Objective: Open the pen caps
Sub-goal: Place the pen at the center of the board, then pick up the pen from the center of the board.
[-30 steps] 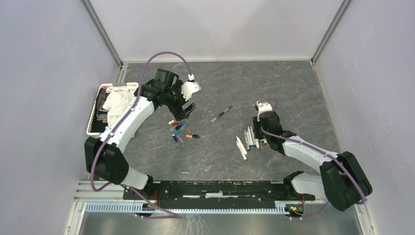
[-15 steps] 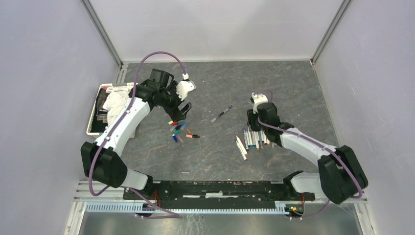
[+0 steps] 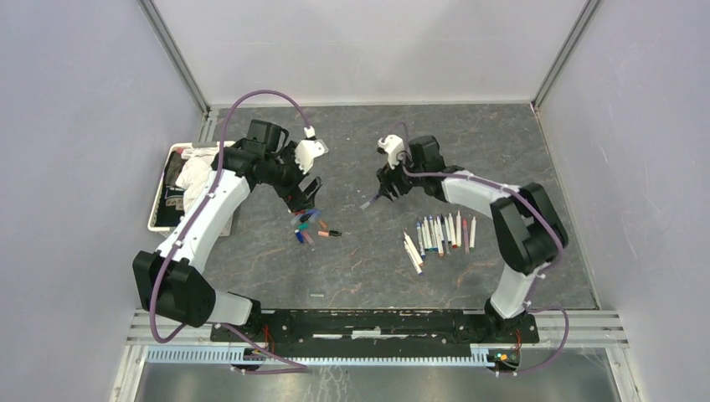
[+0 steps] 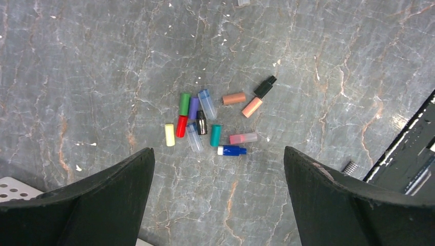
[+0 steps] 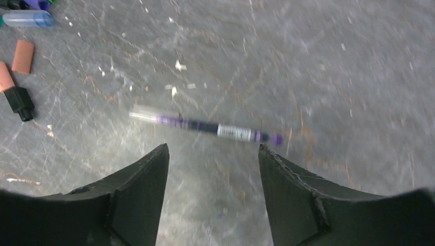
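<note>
Left gripper [image 4: 218, 151] gapes wide above the loose pen caps [image 4: 201, 123] — right gripper [image 5: 213, 148], parted and empty, above one purple pen [image 5: 205, 125].

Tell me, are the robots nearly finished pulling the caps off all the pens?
Nearly, it seems. Done: a pile of loose caps lies together, and a row of pens lies set aside. In hand: nothing; the right gripper hangs open over one lone pen, and the left gripper is open above the caps. Left: that lone pen, which seems capped.
</note>
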### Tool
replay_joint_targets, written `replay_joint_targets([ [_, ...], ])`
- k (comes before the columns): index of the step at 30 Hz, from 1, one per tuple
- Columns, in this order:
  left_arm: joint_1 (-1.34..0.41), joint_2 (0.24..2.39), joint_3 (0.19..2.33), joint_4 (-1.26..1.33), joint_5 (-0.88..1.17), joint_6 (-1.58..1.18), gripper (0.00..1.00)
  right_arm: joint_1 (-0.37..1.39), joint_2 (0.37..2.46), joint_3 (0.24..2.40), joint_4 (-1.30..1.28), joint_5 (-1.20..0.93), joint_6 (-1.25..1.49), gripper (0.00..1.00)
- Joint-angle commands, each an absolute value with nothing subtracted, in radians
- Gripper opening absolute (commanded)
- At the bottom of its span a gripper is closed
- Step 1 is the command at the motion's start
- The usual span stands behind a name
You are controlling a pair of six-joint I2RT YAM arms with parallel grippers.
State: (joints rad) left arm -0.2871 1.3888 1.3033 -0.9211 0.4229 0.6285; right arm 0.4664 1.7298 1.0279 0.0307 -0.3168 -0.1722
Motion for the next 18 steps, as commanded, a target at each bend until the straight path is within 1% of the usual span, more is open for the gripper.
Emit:
replay_joint_targets([
  [1, -0.278, 1.365, 1.307, -0.955, 0.474, 0.631, 1.00, 0.468, 1.868, 1.215, -0.046, -0.504, -0.329, 0.75],
  [3, -0.276, 1.366, 1.312, -0.966, 0.485, 0.638, 1.00, 0.474, 1.917, 1.259, -0.067, -0.537, -0.353, 0.77],
  [9, -0.276, 1.376, 1.324, -0.998, 0.497, 0.660, 1.00, 0.481, 2.019, 1.344, -0.145, -0.573, -0.396, 0.78],
  [18, -0.276, 1.380, 1.337, -1.008, 0.522, 0.670, 1.00, 0.478, 2.024, 1.287, -0.181, -0.634, -0.402, 0.77],
])
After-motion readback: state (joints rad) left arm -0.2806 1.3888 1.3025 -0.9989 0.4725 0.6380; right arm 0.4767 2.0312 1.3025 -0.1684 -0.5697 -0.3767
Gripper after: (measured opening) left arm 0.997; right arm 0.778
